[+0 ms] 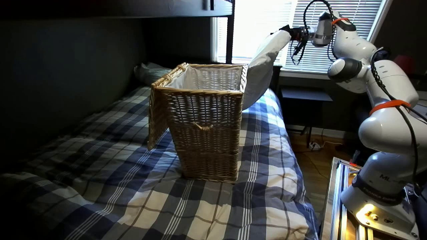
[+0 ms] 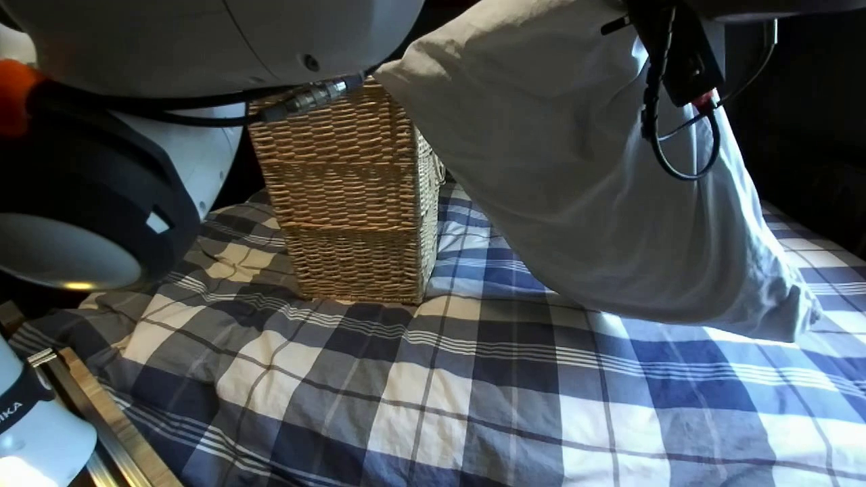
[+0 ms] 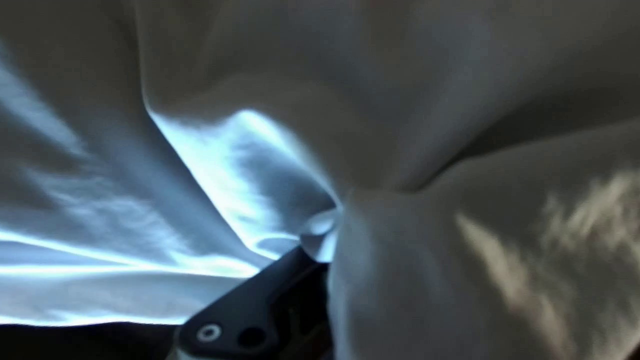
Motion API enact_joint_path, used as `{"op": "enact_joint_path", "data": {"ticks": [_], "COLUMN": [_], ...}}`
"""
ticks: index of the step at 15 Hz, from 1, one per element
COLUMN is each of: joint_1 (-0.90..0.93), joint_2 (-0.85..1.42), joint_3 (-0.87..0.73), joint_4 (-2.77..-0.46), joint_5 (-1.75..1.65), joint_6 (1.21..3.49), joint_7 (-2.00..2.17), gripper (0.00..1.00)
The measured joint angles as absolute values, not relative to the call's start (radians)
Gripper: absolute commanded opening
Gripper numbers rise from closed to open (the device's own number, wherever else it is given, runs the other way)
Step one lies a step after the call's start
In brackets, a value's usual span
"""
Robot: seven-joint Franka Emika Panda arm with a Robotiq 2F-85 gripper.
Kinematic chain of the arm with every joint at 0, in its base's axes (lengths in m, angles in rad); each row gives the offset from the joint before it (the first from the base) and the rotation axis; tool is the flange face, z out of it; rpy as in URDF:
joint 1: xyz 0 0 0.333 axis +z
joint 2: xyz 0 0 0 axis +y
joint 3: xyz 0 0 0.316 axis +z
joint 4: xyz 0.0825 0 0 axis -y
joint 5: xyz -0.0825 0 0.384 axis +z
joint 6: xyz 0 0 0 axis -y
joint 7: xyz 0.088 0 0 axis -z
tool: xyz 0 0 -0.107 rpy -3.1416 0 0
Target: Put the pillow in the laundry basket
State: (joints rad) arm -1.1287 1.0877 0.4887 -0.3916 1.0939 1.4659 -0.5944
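The white pillow (image 1: 262,71) hangs from my gripper (image 1: 284,30) beside the laundry basket (image 1: 206,146). In an exterior view the pillow (image 2: 595,182) hangs tilted, its lower corner close to the plaid bedcover; I cannot tell whether it touches. My gripper is shut on the pillow's upper part, above rim height. The tan wicker basket stands upright on the bed, lid hanging open on one side, with pale lining inside. It also shows in an exterior view (image 2: 345,203), partly behind the arm and pillow. In the wrist view the pillow (image 3: 475,100) fills the picture and hides one finger.
The blue-and-white plaid bedcover (image 1: 133,186) lies under the basket. A dark upper bunk rail (image 1: 116,8) with a post (image 1: 230,40) is overhead. A window (image 1: 313,50) and a small dark table (image 1: 305,93) are behind. The robot base (image 1: 380,196) stands beside the bed.
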Motion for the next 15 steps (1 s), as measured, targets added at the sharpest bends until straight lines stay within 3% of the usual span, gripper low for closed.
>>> {"op": "enact_joint_path", "data": {"ticks": [15], "joint_1": [-1.157], "joint_2": [0.975], "joint_3": [0.493], "joint_4": [-0.385], "joint_5": [1.550], "joint_6": [1.456], "joint_7": [-0.656], "gripper": [0.03]}}
